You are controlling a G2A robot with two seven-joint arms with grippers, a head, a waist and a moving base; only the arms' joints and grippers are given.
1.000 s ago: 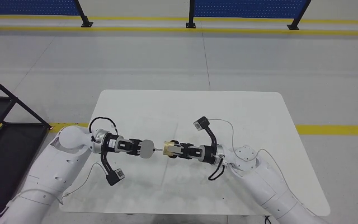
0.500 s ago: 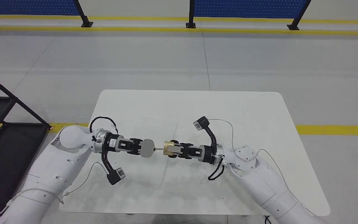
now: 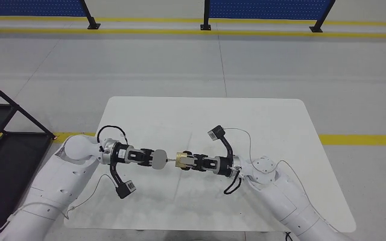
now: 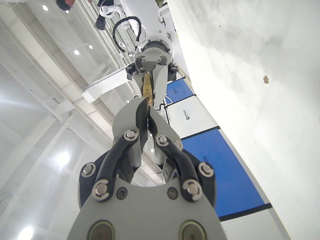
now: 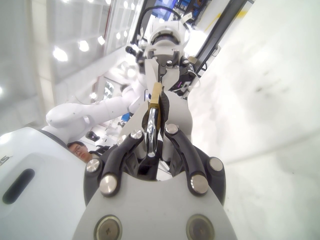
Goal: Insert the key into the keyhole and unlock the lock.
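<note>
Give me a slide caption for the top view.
Above a white table, the left gripper holds a key at the brass padlock gripped by the right gripper.

We see a brass lock with a glossy chrome shackle. The pads look like ribbed black rubber; the table is matt white, smudged.

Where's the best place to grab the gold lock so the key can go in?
Grip the brass body, coming from behind the lock, like the right gripper does. The rest then sticks out in front, its end face free for the key in the left gripper.
</note>
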